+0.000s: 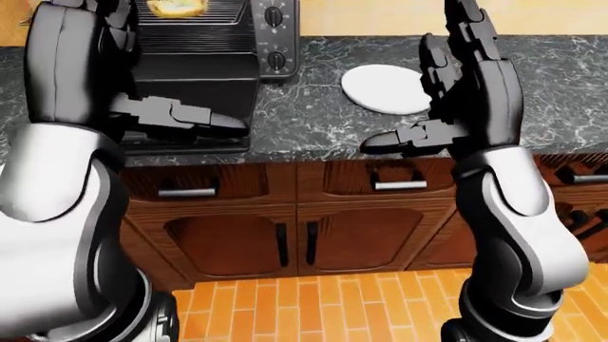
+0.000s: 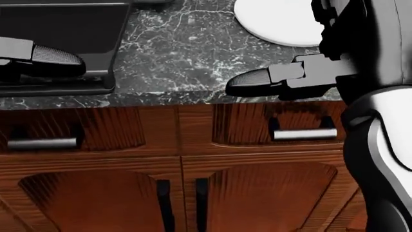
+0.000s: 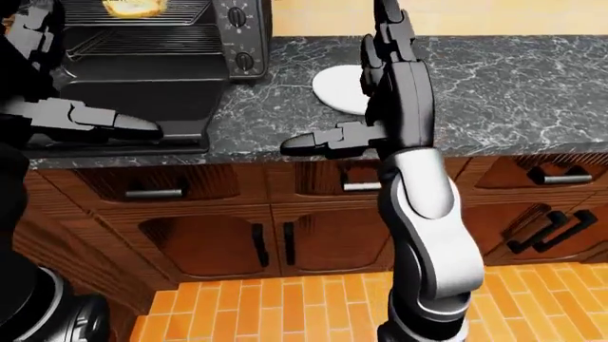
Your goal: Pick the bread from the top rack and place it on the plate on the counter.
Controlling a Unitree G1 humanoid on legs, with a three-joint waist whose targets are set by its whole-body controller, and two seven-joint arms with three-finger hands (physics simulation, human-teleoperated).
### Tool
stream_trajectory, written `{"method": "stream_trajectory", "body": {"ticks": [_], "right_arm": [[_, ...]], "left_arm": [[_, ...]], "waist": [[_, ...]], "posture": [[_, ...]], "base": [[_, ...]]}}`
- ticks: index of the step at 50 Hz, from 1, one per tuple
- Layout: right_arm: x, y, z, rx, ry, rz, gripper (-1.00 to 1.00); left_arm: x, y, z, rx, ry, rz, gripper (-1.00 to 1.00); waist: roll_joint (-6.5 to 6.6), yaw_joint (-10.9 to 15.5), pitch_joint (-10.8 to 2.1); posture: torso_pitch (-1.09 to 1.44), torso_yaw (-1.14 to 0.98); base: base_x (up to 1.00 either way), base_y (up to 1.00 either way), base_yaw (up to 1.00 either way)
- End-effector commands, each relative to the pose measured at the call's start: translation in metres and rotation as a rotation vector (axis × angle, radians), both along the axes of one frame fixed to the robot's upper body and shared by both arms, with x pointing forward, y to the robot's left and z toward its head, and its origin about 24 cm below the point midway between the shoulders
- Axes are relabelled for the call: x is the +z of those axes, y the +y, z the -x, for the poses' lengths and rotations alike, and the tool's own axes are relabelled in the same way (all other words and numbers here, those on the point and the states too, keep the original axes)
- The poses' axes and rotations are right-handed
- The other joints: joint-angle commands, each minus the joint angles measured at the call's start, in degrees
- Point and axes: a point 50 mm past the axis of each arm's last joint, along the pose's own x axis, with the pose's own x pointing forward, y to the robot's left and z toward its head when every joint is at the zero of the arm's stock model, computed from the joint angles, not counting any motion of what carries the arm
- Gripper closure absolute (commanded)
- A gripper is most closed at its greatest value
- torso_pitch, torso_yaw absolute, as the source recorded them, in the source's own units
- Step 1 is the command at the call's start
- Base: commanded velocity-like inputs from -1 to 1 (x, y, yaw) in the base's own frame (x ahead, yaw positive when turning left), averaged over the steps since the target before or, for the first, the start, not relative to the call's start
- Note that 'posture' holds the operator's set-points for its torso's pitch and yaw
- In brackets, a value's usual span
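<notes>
The bread (image 1: 174, 7) lies on the top rack of a black toaster oven (image 1: 194, 68) at the upper left of the left-eye view; its door hangs open. A white plate (image 1: 383, 88) rests empty on the dark marble counter (image 2: 180, 53), to the right of the oven. My left hand (image 3: 88, 118) is raised below and left of the bread, open and empty, thumb pointing right across the oven door. My right hand (image 1: 445, 107) stands upright over the plate's right side, open and empty, with its fingers (image 1: 467, 28) pointing up.
The oven's knobs (image 3: 237, 35) sit on its right side. Below the counter edge run wooden drawers with silver handles (image 2: 303, 134) and cabinet doors (image 1: 294, 246). An orange tiled floor (image 1: 313, 306) lies at the bottom.
</notes>
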Motion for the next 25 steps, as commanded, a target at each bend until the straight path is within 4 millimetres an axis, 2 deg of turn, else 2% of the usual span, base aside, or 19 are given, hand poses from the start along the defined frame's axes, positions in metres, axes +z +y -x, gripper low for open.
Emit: {"method": "stream_trajectory", "body": {"ticks": [1,2,3,5,6,8,9,10,12,15,16,17,18,20,21,22,23,25], "right_arm": [[0.0191,0.0054,0.0103,0.028,-0.118,0.007,-1.0],[0.0192,0.0056,0.0102,0.029,-0.12,0.008,-1.0],[0.0185,0.0061,0.0101,0.031,-0.12,0.013,-1.0],[0.0187,0.0063,0.0097,0.031,-0.123,0.015,-1.0],[0.0189,0.0062,0.0098,0.032,-0.123,0.012,-1.0],[0.0186,0.0063,0.0089,0.031,-0.122,0.012,-1.0],[0.0186,0.0065,0.0086,0.031,-0.123,0.011,-1.0],[0.0183,0.0067,0.0079,0.031,-0.123,0.011,-1.0],[0.0182,0.0079,0.0071,0.034,-0.124,0.011,-1.0],[0.0169,0.0079,0.0071,0.036,-0.122,0.004,-1.0],[0.0169,0.0072,0.0074,0.035,-0.121,-0.001,-1.0],[0.018,0.0046,0.0082,0.026,-0.127,-0.018,-1.0],[0.0177,0.004,0.0086,0.026,-0.126,-0.019,-1.0],[0.0168,0.0033,0.0098,0.023,-0.125,-0.024,-1.0],[0.0169,0.0033,0.0108,0.026,-0.13,-0.029,-1.0],[0.0162,0.0036,0.0106,0.024,-0.129,-0.026,-1.0],[0.0166,0.0039,0.0109,0.026,-0.13,-0.028,-1.0],[0.0162,0.0048,0.0107,0.031,-0.13,-0.03,-1.0]], "left_arm": [[0.0157,0.0052,0.0104,0.037,-0.108,0.002,-1.0],[0.0149,0.0049,0.0104,0.037,-0.106,0.0,-1.0],[0.0148,0.005,0.0108,0.037,-0.105,-0.002,-1.0],[0.0162,0.0069,0.0118,0.045,-0.108,-0.006,-1.0],[0.017,0.0068,0.0118,0.045,-0.109,-0.006,-1.0],[0.0182,0.0066,0.0115,0.046,-0.111,-0.008,-1.0],[0.0194,0.0064,0.0115,0.045,-0.113,-0.01,-1.0],[0.0203,0.0065,0.0115,0.047,-0.114,-0.012,-1.0],[0.0213,0.0063,0.0114,0.046,-0.115,-0.015,-1.0],[0.0215,0.0063,0.0117,0.047,-0.115,-0.018,-1.0],[0.0215,0.0064,0.0118,0.048,-0.116,-0.019,-1.0],[0.0211,0.0065,0.0115,0.05,-0.116,-0.022,-1.0],[0.021,0.0065,0.0114,0.05,-0.115,-0.022,-1.0],[0.0207,0.0066,0.0115,0.049,-0.117,-0.021,-1.0],[0.0196,0.0066,0.0111,0.049,-0.115,-0.022,-1.0],[0.0196,0.0067,0.0115,0.05,-0.115,-0.021,-1.0],[0.0196,0.0071,0.0119,0.051,-0.115,-0.021,-1.0],[0.02,0.0078,0.0129,0.053,-0.117,-0.021,-1.0]], "waist": [[0.02,0.52,-2.39],[0.27,0.54,-2.29],[0.66,0.66,-3.66],[2.09,0.5,-3.58],[2.87,0.23,-3.03],[5.22,-0.31,-3.6],[7.3,-0.48,-4.51],[6.29,-0.14,-4.64],[6.86,-0.18,-4.03],[5.72,0.17,-4.4],[5.32,0.23,-4.21],[4.53,0.19,-2.69],[4.28,0.31,-3.07],[2.24,0.75,-3.2],[0.61,0.95,-3.39],[1.05,1.57,-3.8],[1.53,1.14,-3.3],[1.71,0.78,-4.08]], "posture": [[0.0,0.0],[0.0,0.0],[0.0,0.0],[0.0,0.0],[0.0,0.0],[0.0,0.0],[0.0,0.0],[0.0,0.0],[0.0,0.0],[0.0,0.0],[0.0,0.0],[0.0,0.0],[0.0,0.0],[0.0,0.0],[0.0,0.0],[0.0,0.0],[0.0,0.0],[0.0,0.0]], "base": [[0.0,0.0,0.0],[0.0,0.0,0.0],[0.09,0.0,0.0],[0.18,0.0,0.0],[0.23,0.0,0.0],[0.23,0.0,0.0],[0.23,0.0,0.0],[0.23,0.0,0.0],[0.23,0.0,0.0],[0.23,0.0,0.0],[0.23,0.0,0.0],[0.0,0.0,0.0],[0.0,0.0,0.0],[0.0,0.0,0.0],[0.0,0.0,0.0],[0.0,0.0,0.0],[0.0,0.0,0.0],[0.0,0.0,0.0]]}}
